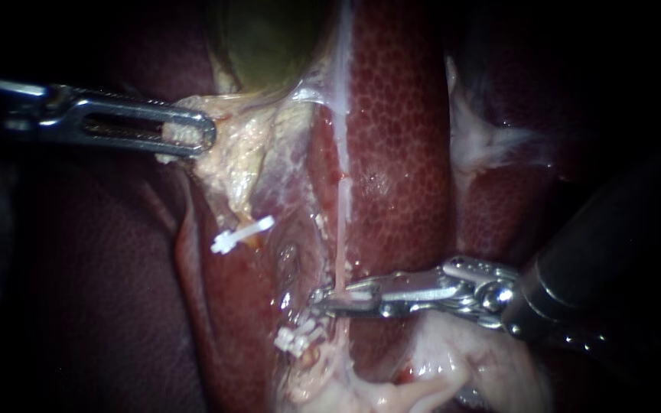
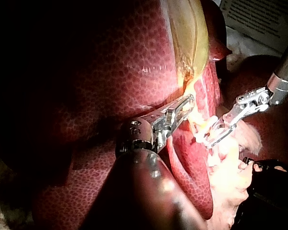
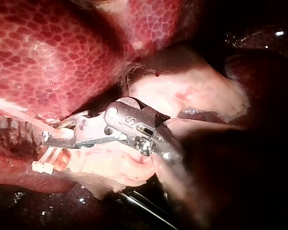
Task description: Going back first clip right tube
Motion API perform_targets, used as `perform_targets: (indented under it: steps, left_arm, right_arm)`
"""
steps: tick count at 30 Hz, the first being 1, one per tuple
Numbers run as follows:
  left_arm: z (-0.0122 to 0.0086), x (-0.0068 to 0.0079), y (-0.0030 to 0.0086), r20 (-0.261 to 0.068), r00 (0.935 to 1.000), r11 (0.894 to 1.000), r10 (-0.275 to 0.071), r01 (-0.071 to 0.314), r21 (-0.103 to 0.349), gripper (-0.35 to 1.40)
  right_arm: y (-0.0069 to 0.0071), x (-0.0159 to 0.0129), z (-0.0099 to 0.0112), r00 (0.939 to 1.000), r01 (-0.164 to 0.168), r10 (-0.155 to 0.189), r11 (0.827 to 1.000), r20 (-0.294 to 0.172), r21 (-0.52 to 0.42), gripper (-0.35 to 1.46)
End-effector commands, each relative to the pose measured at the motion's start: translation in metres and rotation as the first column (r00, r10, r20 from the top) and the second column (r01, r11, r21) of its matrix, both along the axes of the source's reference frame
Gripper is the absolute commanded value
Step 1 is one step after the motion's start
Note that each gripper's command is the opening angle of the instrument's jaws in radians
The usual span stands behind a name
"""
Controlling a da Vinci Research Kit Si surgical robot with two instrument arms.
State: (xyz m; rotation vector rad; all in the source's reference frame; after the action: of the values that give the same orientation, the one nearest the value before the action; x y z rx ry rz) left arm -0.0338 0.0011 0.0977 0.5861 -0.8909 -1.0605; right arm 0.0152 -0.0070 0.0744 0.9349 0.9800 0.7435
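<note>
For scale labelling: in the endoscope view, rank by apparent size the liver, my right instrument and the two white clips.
1. liver
2. right instrument
3. upper clip and lower clip: too alike to rank

Bright, polished metal at the tips of the left instrument (image 1: pixel 191 136) and right instrument (image 1: pixel 340 303), with a dark, smooth, faintly glossy shaft (image 1: pixel 598 252) behind the latter. White, matt-looking plastic for the upper clip (image 1: pixel 242 233) and lower clip (image 1: pixel 296 337). Wet and glossy all over the mottled liver (image 1: pixel 399 138), smooth on the gallbladder (image 1: pixel 269 38), ragged and fibrous on the pale tissue (image 1: pixel 231 153).
</note>
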Motion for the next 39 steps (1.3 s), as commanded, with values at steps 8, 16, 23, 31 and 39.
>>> perform_targets:
  steps: [8,16,23,31,39]
  left_arm:
    - [0.0001,-0.0001,0.0000,-0.001,1.0000,1.000,-0.001,0.001,0.000,-0.35]
    - [0.0001,-0.0001,-0.0001,-0.001,1.0000,1.000,-0.001,0.001,0.000,-0.35]
    - [0.0001,-0.0001,-0.0002,-0.002,1.0000,1.000,-0.002,0.002,-0.001,-0.35]
    - [0.0003,-0.0003,-0.0004,-0.003,1.0000,1.000,-0.003,0.003,-0.003,-0.35]
    - [0.0004,-0.0004,-0.0005,-0.003,1.0000,1.000,-0.003,0.003,-0.004,-0.35]
  right_arm:
    - [-0.0001,0.0000,0.0000,1.0000,0.007,-0.007,1.000,-0.005,0.003,-0.35]
    - [0.0003,0.0007,-0.0001,0.9996,-0.003,-0.001,0.991,-0.027,-0.130,0.51]
    - [0.0014,-0.0004,-0.0009,0.9982,-0.050,0.040,0.964,-0.044,-0.263,0.60]
    - [0.0036,-0.0045,-0.0025,0.9956,-0.020,-0.021,0.905,-0.092,-0.424,0.60]
    - [0.0069,-0.0068,-0.0083,0.9863,-0.051,-0.028,0.885,-0.162,-0.463,0.60]
